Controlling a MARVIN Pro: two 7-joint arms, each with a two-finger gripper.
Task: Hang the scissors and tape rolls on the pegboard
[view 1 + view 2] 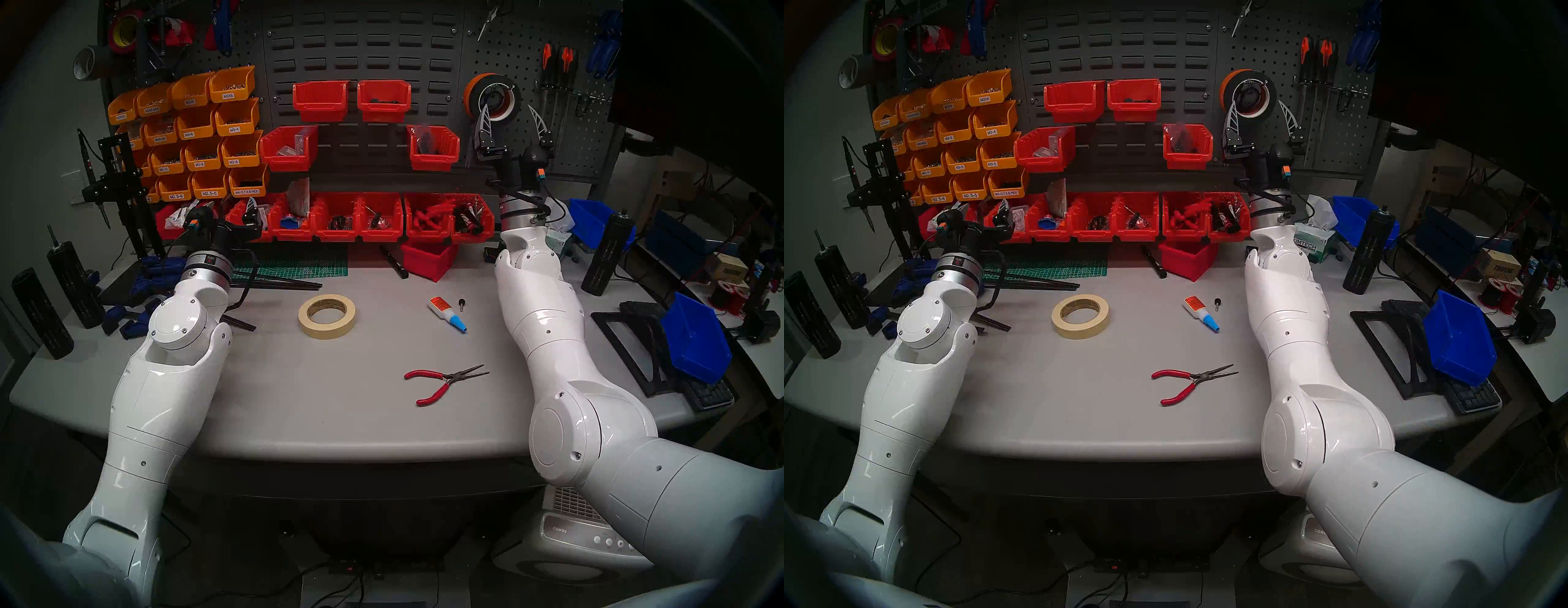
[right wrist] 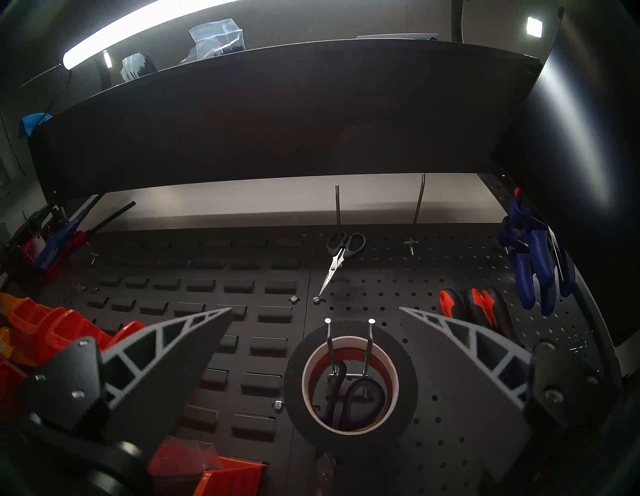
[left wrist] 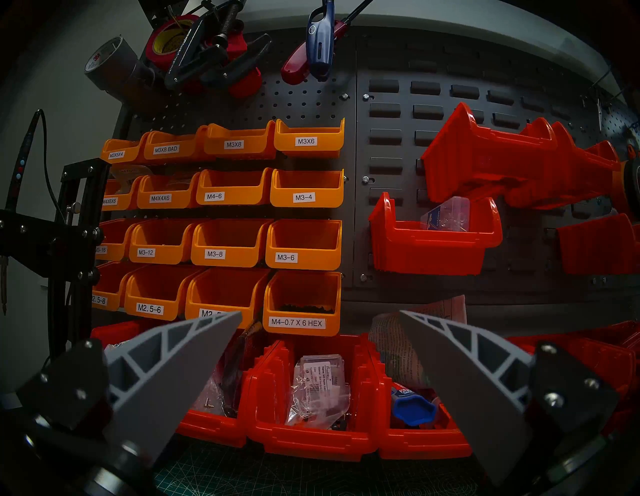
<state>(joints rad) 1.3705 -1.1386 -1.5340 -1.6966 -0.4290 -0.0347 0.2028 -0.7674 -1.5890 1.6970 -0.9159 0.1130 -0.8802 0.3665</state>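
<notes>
On the right pegboard [image 1: 522, 55] a double hook carries the orange tape roll [image 1: 471, 93] with the black, white-cored tape roll [image 2: 294, 381] in front of it. Through that core I see the dark handles of the scissors [image 2: 346, 398] hanging behind, blades pointing down. My right gripper [image 1: 508, 108] is raised just in front of these rolls, open and empty, its fingers either side of the black roll without touching it. The cream masking tape roll [image 1: 326, 316] lies flat mid-table. My left gripper [image 1: 231, 208] hovers open and empty by the red bins at the back left.
Red-handled pliers [image 1: 441, 380] and a glue bottle [image 1: 445, 314] lie on the table. Orange bins [image 1: 195, 127] and red bins [image 1: 360, 216] line the back wall, and a loose red bin [image 1: 428, 259] stands below them. Small scissors [image 2: 341, 256] and screwdrivers [image 1: 560, 59] hang on the pegboard.
</notes>
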